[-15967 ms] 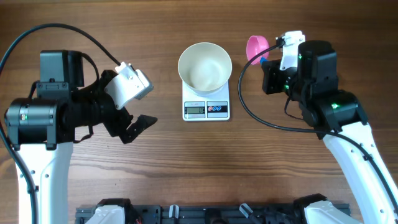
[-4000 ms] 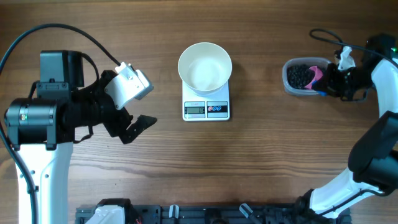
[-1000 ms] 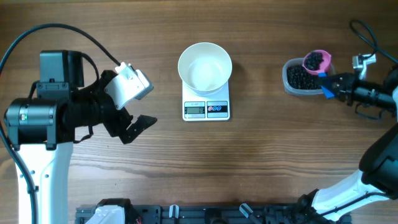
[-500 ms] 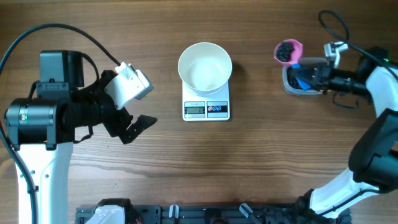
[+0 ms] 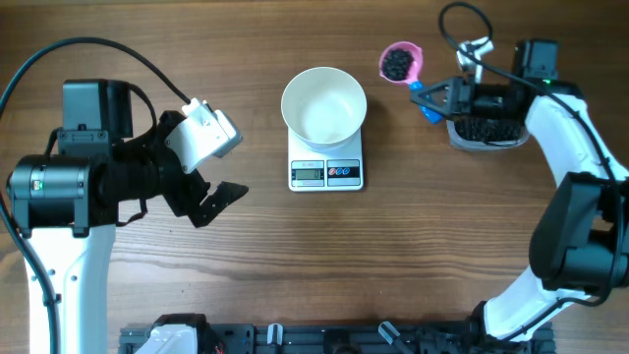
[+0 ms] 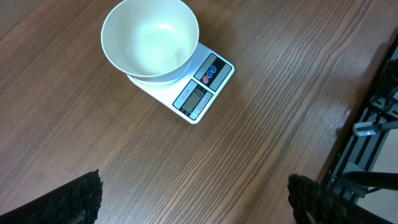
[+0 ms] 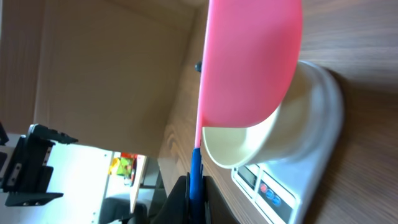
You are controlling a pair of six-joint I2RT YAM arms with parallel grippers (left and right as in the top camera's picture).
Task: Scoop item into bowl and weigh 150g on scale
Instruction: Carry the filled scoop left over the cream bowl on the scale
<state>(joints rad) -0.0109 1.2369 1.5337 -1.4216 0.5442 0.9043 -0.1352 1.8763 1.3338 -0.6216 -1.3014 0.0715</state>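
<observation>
I work over a brown wooden table with long grain lines, lit evenly so the shadows on it are soft. A black metal rail frame runs along its near edge. Beyond the tabletop, my right wrist camera shows a plain tan panel, wall or board I cannot tell, beside a blurred pale area.

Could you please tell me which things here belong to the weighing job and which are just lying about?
Job: beads, pink scoop in the right hand, tub, bowl, scale.
Lying about: open left hand, idle; black rack at the overhead view's bottom.
</observation>
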